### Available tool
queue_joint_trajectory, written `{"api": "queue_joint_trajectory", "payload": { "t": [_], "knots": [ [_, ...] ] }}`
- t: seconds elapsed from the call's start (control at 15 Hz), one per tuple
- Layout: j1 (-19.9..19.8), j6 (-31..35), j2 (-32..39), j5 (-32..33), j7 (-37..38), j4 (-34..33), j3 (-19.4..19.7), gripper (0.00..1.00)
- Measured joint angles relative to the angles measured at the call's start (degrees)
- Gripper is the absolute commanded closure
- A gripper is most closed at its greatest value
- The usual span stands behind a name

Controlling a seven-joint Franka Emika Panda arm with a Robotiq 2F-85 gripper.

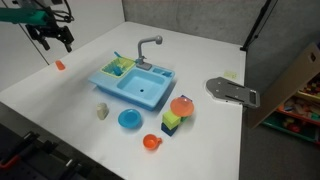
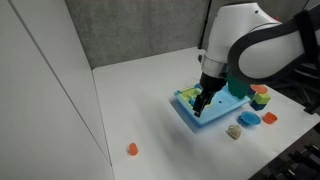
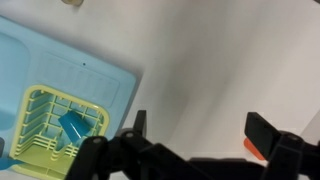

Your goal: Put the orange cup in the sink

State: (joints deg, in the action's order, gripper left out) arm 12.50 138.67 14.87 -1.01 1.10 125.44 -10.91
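The tiny orange cup (image 1: 60,65) stands on the white table, well apart from the sink, and shows in both exterior views (image 2: 132,149). In the wrist view only its edge (image 3: 251,148) shows beside one finger. The light blue sink (image 1: 135,85) with a grey faucet sits mid-table; it also shows in the wrist view (image 3: 45,70) and, partly behind the arm, in an exterior view (image 2: 188,110). My gripper (image 1: 57,42) is open and empty, held above the table near the cup (image 2: 203,103) (image 3: 200,125).
A yellow-green rack (image 3: 45,130) in the sink's side section holds a blue piece. In front of the sink are a blue plate (image 1: 130,119), an orange-red bowl (image 1: 151,142), a salmon-red round piece (image 1: 182,105), a sponge block (image 1: 172,123) and a beige item (image 1: 103,111). A grey metal fixture (image 1: 232,92) lies at the table's edge.
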Motion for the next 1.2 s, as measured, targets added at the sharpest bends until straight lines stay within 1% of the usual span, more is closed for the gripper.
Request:
{"api": "queue_joint_trajectory", "payload": {
  "t": [0.27,0.53,0.8,1.2],
  "knots": [
    [-0.12,5.50,2.72,-2.49,-3.87,-0.29,-0.87,0.00],
    [-0.65,11.81,6.86,-5.72,-9.13,-1.93,-3.67,0.00],
    [-0.59,15.55,11.57,-6.11,-11.85,-5.02,-6.52,0.00],
    [-0.51,19.82,21.22,-6.02,-15.50,-11.34,-9.23,0.00]
  ]
}}
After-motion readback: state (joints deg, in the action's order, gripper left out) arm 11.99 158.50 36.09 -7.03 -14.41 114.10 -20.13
